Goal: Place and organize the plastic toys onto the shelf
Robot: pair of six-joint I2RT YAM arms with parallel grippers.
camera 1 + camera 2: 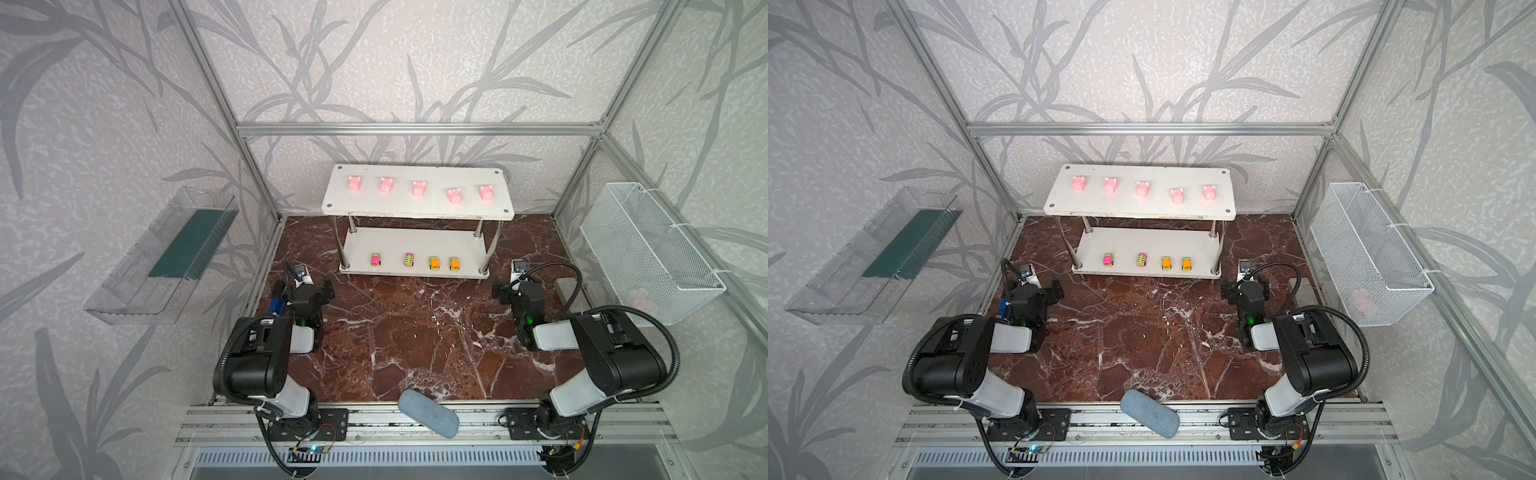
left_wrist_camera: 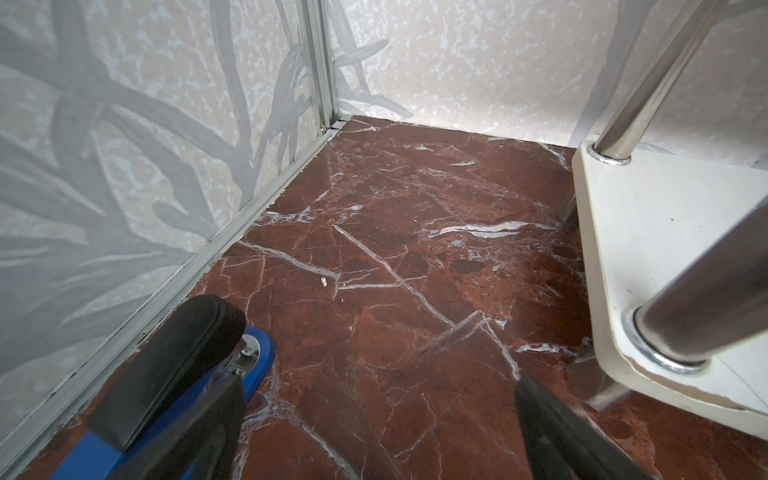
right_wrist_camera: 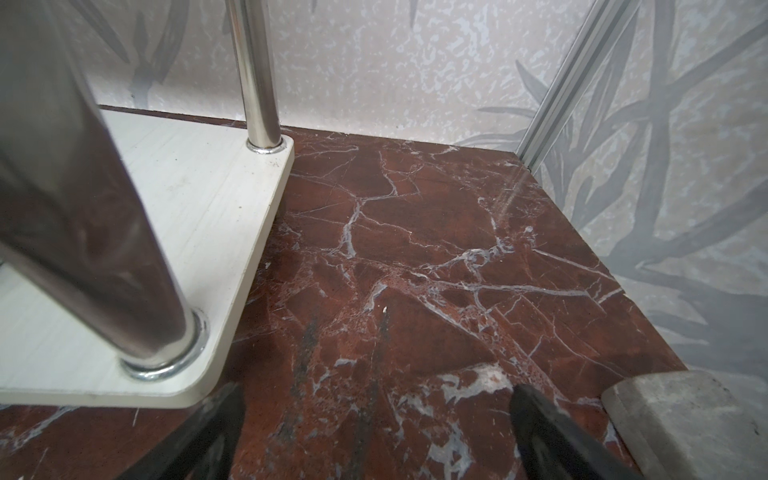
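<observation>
Before the shelf [image 1: 415,243] front edge, open marble floor [image 1: 415,332]

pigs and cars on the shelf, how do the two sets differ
The pigs stand on the top board; the cars sit on the lower board. There are five pigs but four cars. The pigs are all pale pink; the cars are pink-and-green or orange-and-green. Both sets form one spaced row.
</observation>
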